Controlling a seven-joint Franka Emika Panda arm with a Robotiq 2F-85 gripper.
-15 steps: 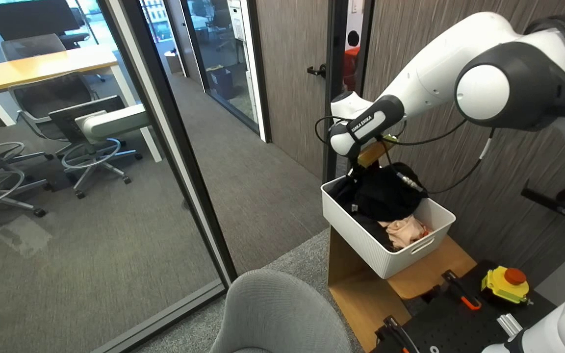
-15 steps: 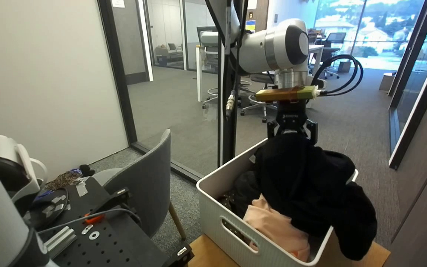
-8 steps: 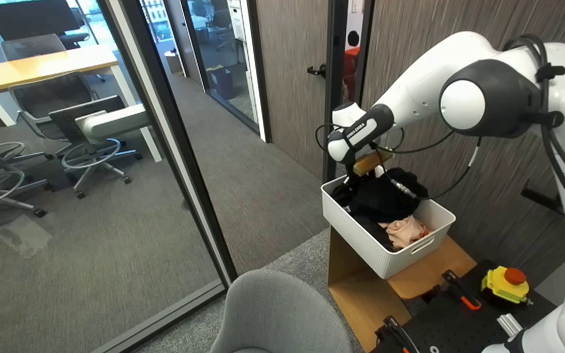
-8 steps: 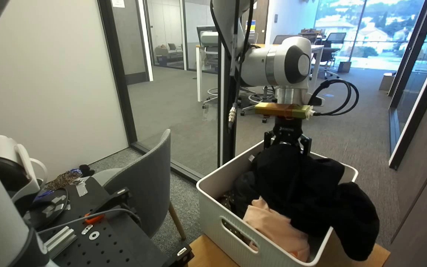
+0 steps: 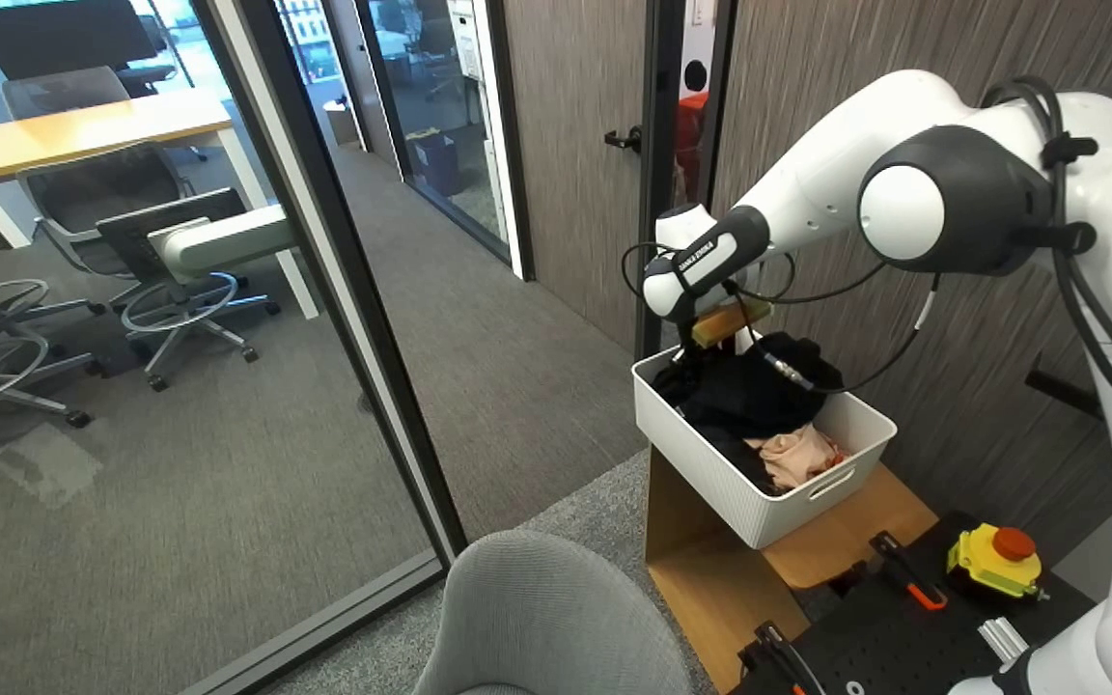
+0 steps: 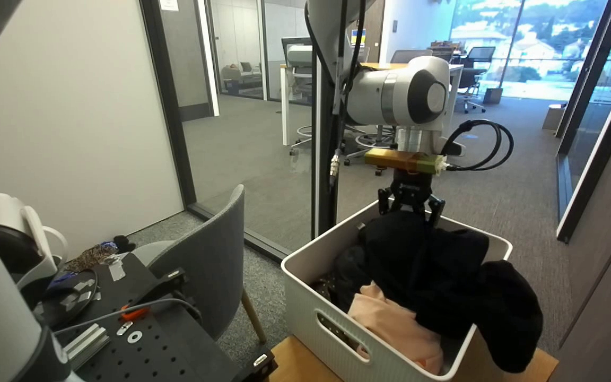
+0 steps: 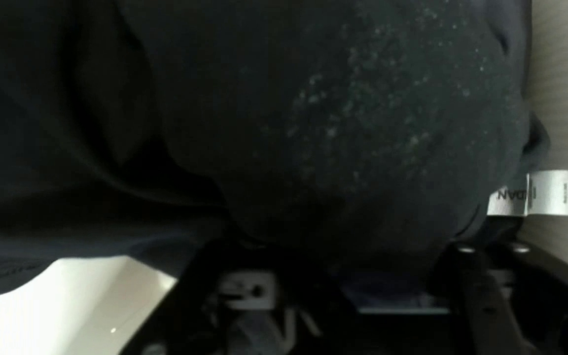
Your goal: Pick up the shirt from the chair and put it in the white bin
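Observation:
The black shirt [image 6: 406, 254] lies bunched in the white bin [image 6: 348, 318], its top just under my gripper [image 6: 409, 217]. One part hangs over the bin's rim in an exterior view. The shirt also shows in the other views [image 5: 749, 391] [image 7: 313, 123], with a white label [image 7: 560, 192] near the bin wall. My gripper points down inside the bin's far end. Its finger links stand apart in the wrist view, but the fingertips are buried in the dark cloth, so I cannot tell if they pinch it.
A peach cloth [image 6: 390, 323] lies in the bin beside the shirt. The bin stands on a wooden stand [image 5: 836, 541]. A grey chair [image 5: 556, 608] is near it. A black perforated table [image 6: 162, 339] and a glass partition [image 5: 324, 290] are also close.
My gripper has moved down into the bin, and the shirt has sunk with it. Over the last half second the motion is small.

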